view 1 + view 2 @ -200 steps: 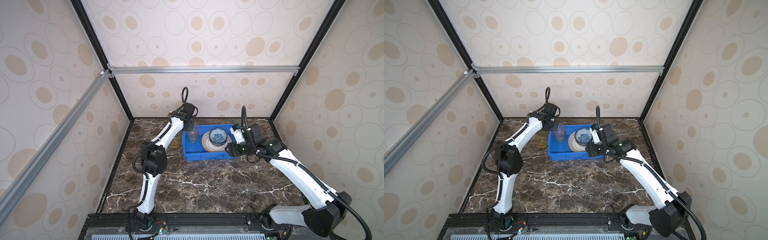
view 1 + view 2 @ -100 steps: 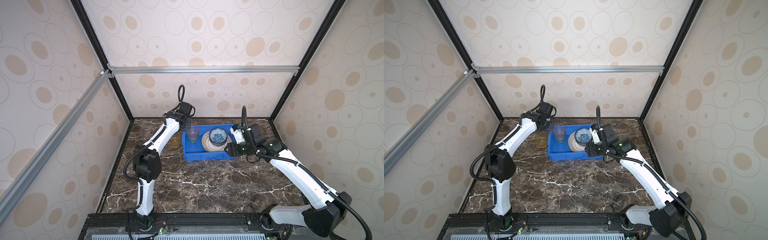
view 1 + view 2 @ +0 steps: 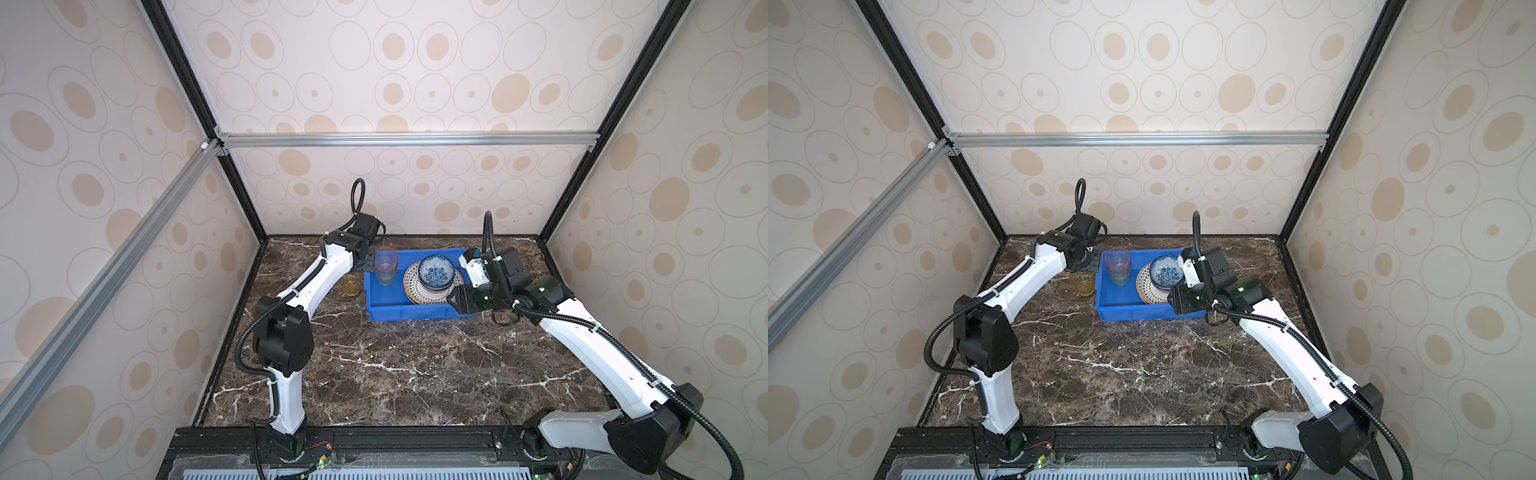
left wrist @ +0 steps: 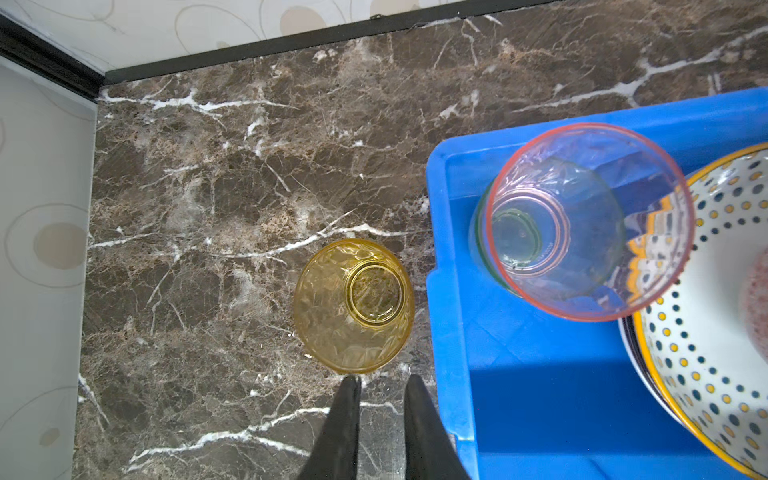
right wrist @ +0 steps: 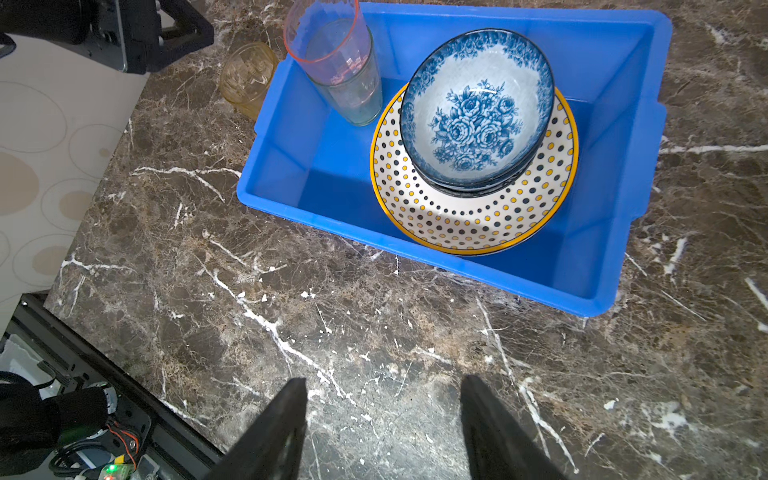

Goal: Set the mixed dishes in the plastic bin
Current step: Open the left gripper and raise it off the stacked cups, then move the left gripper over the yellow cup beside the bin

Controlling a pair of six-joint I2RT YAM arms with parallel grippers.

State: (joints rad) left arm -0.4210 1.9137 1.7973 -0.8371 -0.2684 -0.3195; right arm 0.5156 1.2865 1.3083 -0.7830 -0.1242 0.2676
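The blue plastic bin [image 3: 409, 311] [image 5: 415, 257] stands at the back of the marble table. In it a pink tumbler [image 4: 590, 220] [image 3: 385, 266] is nested in a green one, beside a dotted yellow-rimmed plate [image 5: 469, 224] that carries a blue-white floral bowl [image 5: 478, 108] [image 3: 435, 271]. An amber tumbler [image 4: 353, 305] [image 3: 351, 284] stands upright on the marble just left of the bin. My left gripper [image 4: 383, 380] hovers above the amber tumbler's near side, narrowly open and empty. Over bare marble in front of the bin, my right gripper [image 5: 383, 380] is wide open and holds nothing.
More plates lie hidden under the dotted one; only their edges show. The back wall [image 4: 249, 16] and left wall [image 4: 41, 249] stand close to the amber tumbler. A black frame rail [image 3: 374, 440] runs along the table's front edge.
My left gripper has swung left, away from the pink tumbler in the bin, to above the amber tumbler outside it. The right arm has not moved.
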